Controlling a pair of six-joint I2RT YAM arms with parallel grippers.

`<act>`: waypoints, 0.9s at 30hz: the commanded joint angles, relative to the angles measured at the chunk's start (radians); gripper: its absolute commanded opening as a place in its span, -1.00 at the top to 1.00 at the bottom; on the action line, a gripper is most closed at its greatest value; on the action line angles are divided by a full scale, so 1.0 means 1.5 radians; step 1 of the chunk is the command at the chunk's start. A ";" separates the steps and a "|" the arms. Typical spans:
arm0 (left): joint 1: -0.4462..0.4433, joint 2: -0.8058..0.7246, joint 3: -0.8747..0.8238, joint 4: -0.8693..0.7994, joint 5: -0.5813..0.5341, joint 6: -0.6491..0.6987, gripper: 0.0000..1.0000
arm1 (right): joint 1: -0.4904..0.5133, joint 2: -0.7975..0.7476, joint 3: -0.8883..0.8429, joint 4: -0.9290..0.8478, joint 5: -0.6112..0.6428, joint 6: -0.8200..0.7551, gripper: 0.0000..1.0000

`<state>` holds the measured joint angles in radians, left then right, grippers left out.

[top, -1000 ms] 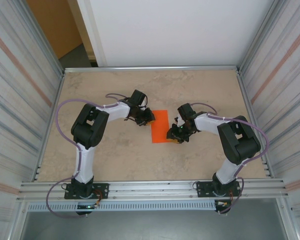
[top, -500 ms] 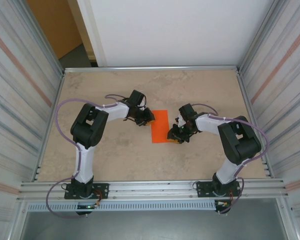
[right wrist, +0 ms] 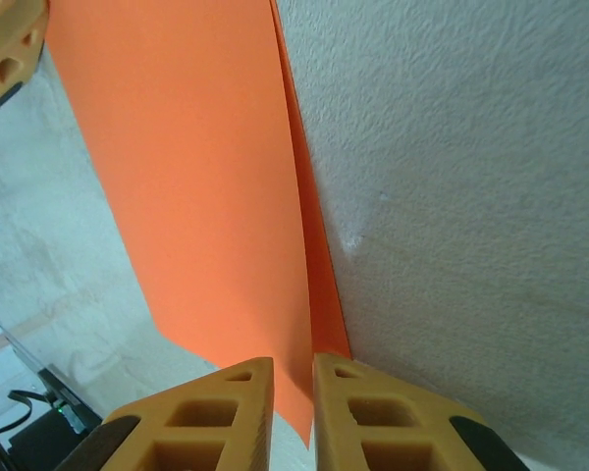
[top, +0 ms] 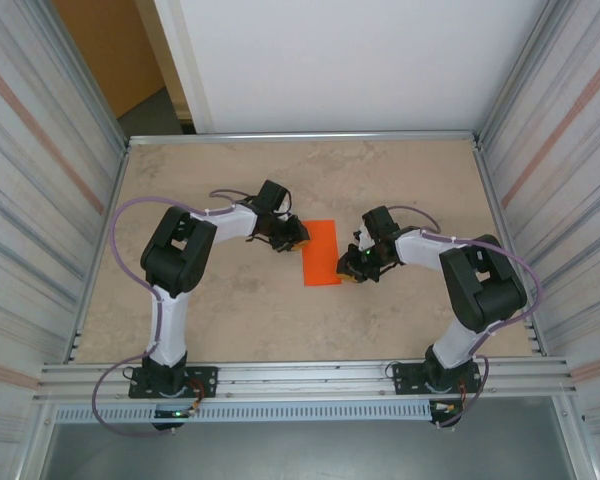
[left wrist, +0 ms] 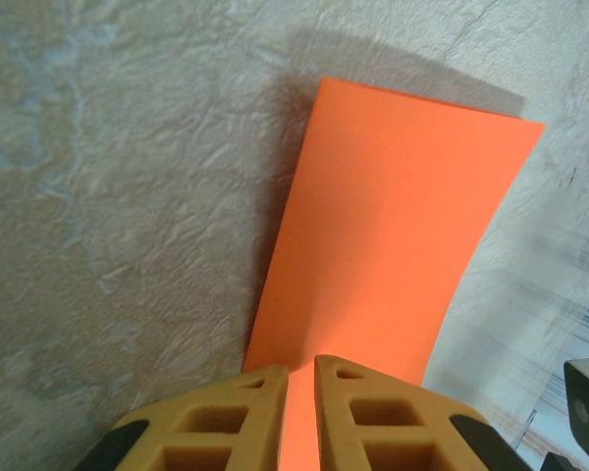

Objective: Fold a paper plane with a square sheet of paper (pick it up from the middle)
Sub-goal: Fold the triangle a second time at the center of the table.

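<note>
The square sheet of paper is bright orange and lies doubled over on the table as a narrow rectangle. My left gripper is at its far left corner. In the left wrist view the left gripper is slightly open around the paper, which runs up between its fingers and bows slightly. My right gripper is at the near right corner. In the right wrist view the right gripper is closing around the paper where two layers meet along the edge.
The beige table is walled by metal panels left and right, with a rail along the near edge. Both arm bases stand on that rail.
The right gripper's jaws are still closing on the paper's near right edge, and its wrist has shifted slightly right. The left arm has held still.
</note>
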<state>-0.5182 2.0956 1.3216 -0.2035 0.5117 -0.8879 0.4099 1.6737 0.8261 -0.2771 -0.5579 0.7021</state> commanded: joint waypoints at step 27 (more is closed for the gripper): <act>-0.003 -0.079 -0.045 0.042 -0.057 0.060 0.61 | -0.018 -0.025 0.020 -0.073 -0.039 -0.007 1.00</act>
<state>-0.5274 2.0426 1.2705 -0.1707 0.4728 -0.8558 0.3939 1.6737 0.8360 -0.3046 -0.6064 0.7216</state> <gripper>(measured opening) 0.193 0.044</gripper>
